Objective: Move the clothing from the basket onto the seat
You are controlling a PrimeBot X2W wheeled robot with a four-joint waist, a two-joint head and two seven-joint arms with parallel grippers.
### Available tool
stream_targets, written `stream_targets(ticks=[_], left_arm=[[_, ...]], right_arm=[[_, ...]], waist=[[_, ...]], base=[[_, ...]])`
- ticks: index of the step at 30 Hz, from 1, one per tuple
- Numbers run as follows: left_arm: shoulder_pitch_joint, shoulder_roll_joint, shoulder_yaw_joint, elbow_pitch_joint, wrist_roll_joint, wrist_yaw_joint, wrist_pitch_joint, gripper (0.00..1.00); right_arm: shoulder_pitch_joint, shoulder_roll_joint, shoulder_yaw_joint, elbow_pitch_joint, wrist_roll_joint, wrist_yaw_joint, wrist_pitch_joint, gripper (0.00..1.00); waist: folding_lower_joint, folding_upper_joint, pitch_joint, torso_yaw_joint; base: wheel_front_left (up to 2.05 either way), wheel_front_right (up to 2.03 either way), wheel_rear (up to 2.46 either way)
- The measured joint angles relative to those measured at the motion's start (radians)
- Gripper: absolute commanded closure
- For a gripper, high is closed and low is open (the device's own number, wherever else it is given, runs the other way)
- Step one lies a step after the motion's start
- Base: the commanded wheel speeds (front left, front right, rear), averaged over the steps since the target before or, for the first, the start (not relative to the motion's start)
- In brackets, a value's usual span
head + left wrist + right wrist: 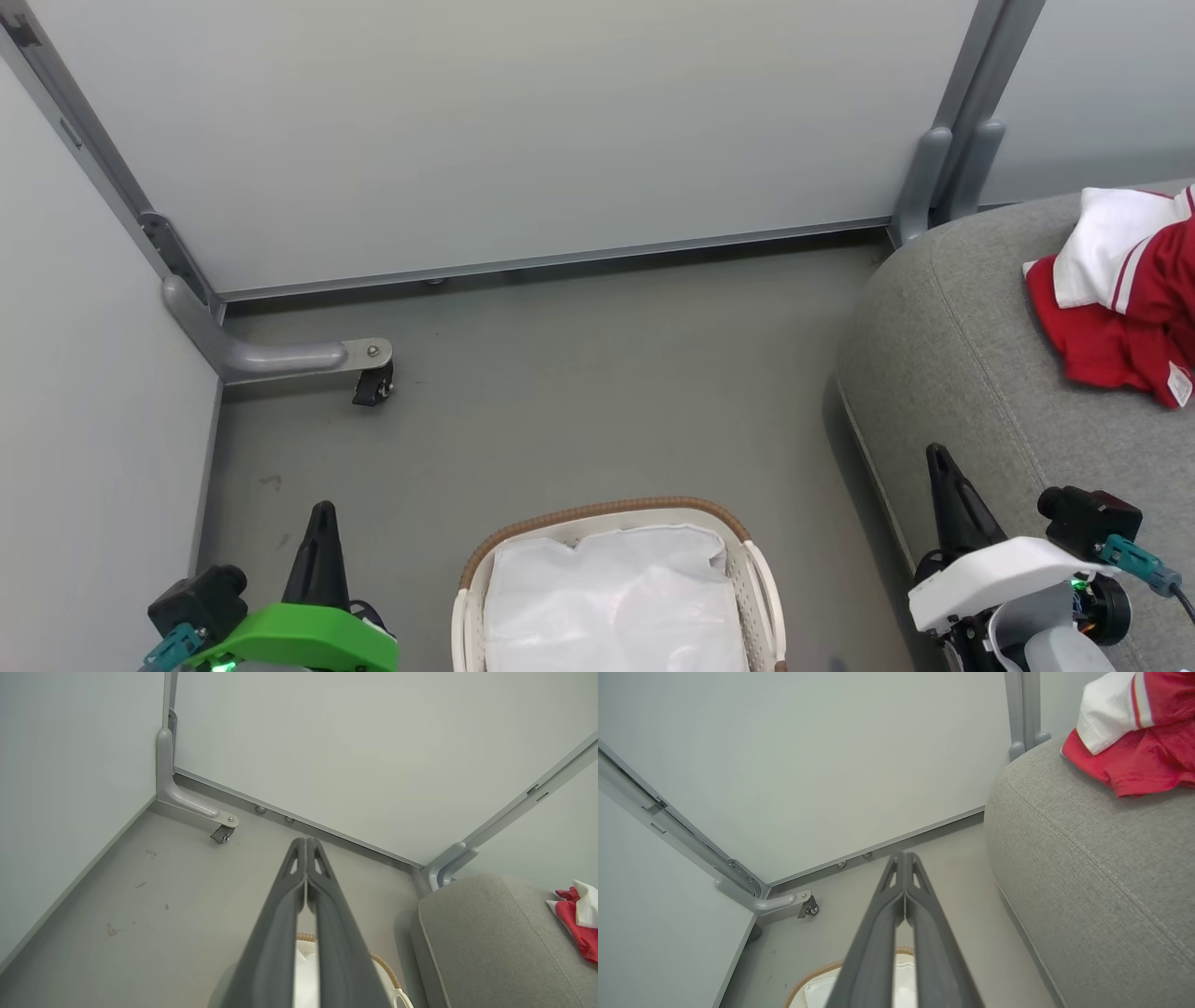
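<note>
The red clothing with white panels (1125,299) lies bunched on the grey seat (962,373) at the right; the clothing (1134,732) and seat (1101,858) also appear in the right wrist view. On the floor at the bottom centre stands the cream basket (616,588), showing its white liner and no red garment inside. My left gripper (323,511) is shut and empty, left of the basket. My right gripper (935,455) is shut and empty, over the seat's left edge. In the wrist views the left gripper (306,841) and right gripper (904,855) have their fingers pressed together.
Pale partition panels wall in the grey floor at the back and left. A metal support foot with a caster (372,383) juts out at the left corner. Another post foot (934,177) stands behind the seat.
</note>
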Motion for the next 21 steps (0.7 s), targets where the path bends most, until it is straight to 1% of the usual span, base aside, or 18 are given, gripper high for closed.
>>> stream_targets(ticks=[21], left_arm=[[-0.014, 0.0, 0.055, -0.023, -0.286, -0.014, 0.084, 1.0]], right_arm=[[-0.001, -0.001, -0.03, -0.023, 0.318, 0.0, 0.083, 1.0]], waist=[[0.0, 0.0, -0.003, -0.008]], base=[[0.0, 0.0, 0.0]])
